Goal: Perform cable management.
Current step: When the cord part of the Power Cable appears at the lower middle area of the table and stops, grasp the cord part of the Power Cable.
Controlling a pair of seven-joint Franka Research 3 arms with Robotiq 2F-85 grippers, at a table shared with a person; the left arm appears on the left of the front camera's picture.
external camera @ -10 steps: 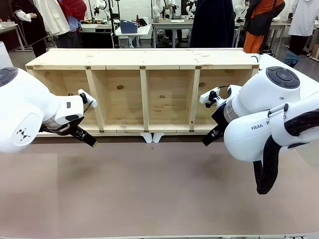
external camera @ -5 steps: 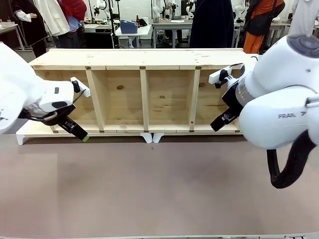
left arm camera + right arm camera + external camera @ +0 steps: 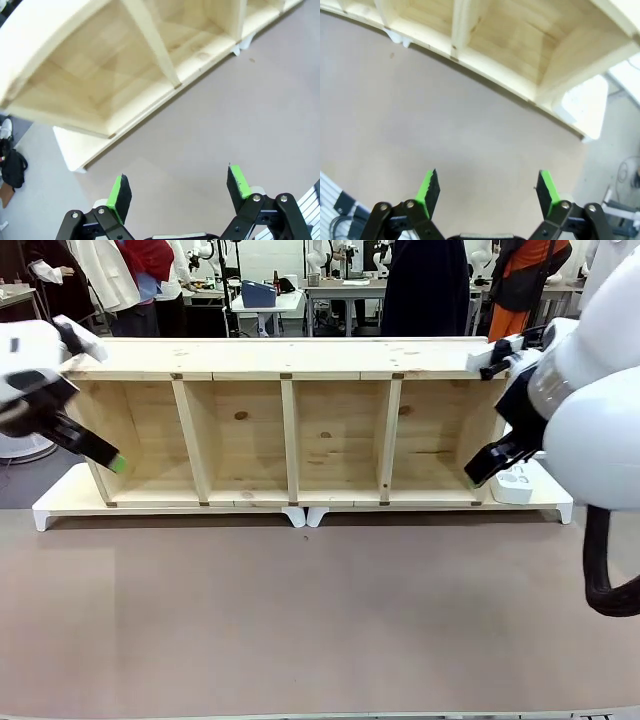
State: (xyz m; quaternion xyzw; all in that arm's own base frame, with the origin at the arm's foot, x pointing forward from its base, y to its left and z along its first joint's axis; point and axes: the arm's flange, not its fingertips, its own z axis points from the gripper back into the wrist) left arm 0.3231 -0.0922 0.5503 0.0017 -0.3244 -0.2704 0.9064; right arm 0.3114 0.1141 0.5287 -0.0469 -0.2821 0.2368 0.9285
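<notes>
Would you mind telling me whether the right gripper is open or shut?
Open: the right gripper shows its green-padded fingers wide apart, nothing between them.

Spread fingers (image 3: 432, 192) above table (image 3: 420, 115), shelf (image 3: 520, 35).

place: lab | signs: far workbenches (image 3: 345, 287), person in white coat (image 3: 100, 270)

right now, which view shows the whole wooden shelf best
The front view: the wooden shelf runs end to end across the frame, all four compartments facing the camera, with the right arm overlapping its right end slightly. The left wrist view gives a slanted close look at one end; the right wrist view gives the other end, also slanted.
</notes>
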